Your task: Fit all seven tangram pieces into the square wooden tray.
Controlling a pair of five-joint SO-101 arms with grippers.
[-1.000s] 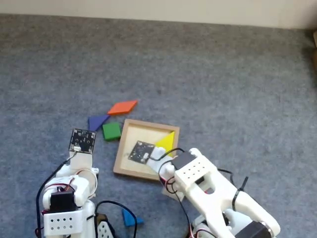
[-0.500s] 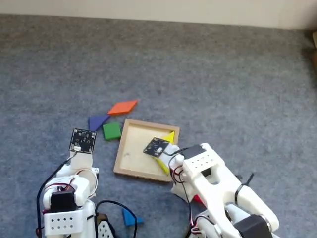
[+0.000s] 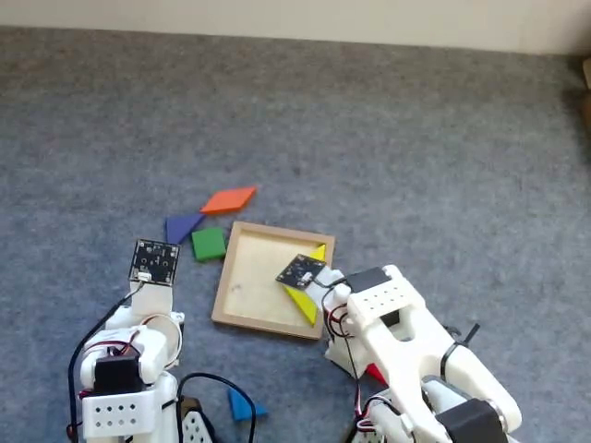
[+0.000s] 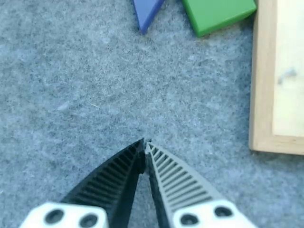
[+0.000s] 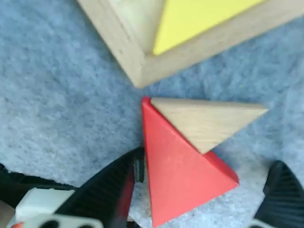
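The red triangle (image 5: pixel 178 190) is being straddled by the spread right jaws just off the 5 o'clock corner of the wooden tray (image 3: pixel 247 272), while the left jaws are being held pressed together.

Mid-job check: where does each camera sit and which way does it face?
High view: fixed overhead, looking down on the wooden tray; left arm and right arm show.
Left wrist view: on the left arm, facing carpet near the green square; shut left end effector shows.
Right wrist view: on the right arm, facing the red triangle by the tray's corner; open right end effector straddles it.
Shared: tray in all three; yellow piece in high and right wrist.
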